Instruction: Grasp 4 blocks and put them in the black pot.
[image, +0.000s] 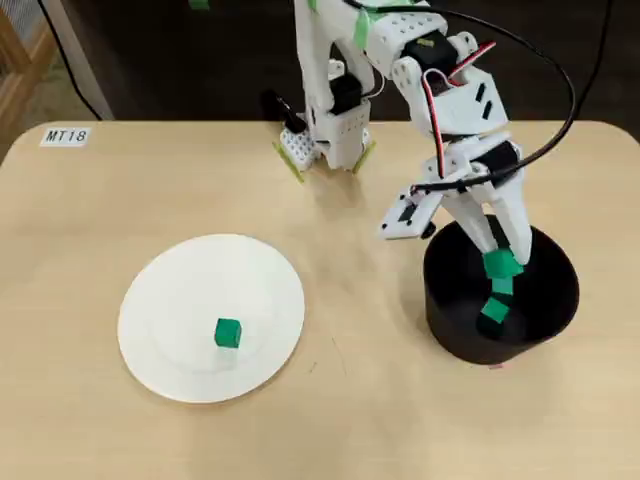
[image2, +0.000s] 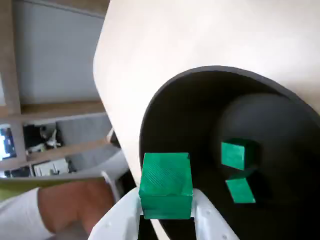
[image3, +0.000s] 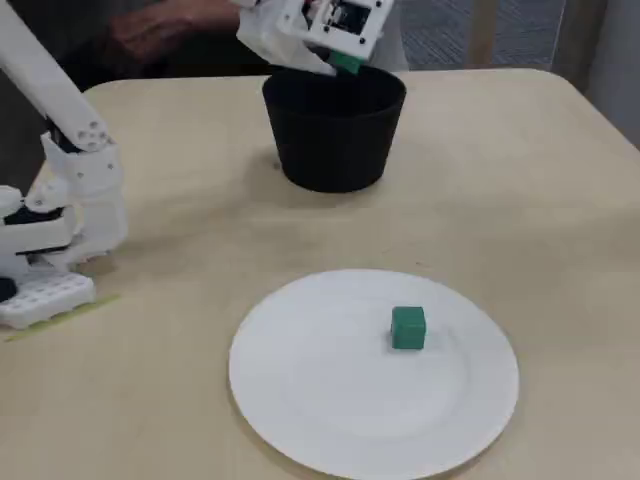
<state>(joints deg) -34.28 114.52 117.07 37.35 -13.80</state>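
Claw: the claw (image2: 167, 210) is clenched on a green block (image2: 166, 186), its white fingers (image2: 125, 217) pressing the cube from both sides in the wrist view.
Claw position: it hangs over the open mouth of the black pot (image: 445, 310) in the overhead view; in the fixed view the claw (image3: 345, 62) sits just above the pot's rim.
Held block: in the overhead view the held block (image: 500, 264) shows as a green patch at the arm's tip, over the pot's interior.
Black pot: it stands upright on the worktop (image: 400, 420), to the right of the white plate (image: 180, 290) in the overhead view and well apart from it.
Blocks in the pot: two green blocks (image2: 239, 154) lie on the pot's floor, close together; whether they touch is hard to tell in the dark interior.
Block on the plate: one green block (image3: 408, 327) rests on the white plate (image3: 330, 400), right of its middle in the fixed view.
Label: a small tag reading MT18 (image: 66, 136) sits at the worktop's far left corner in the overhead view.
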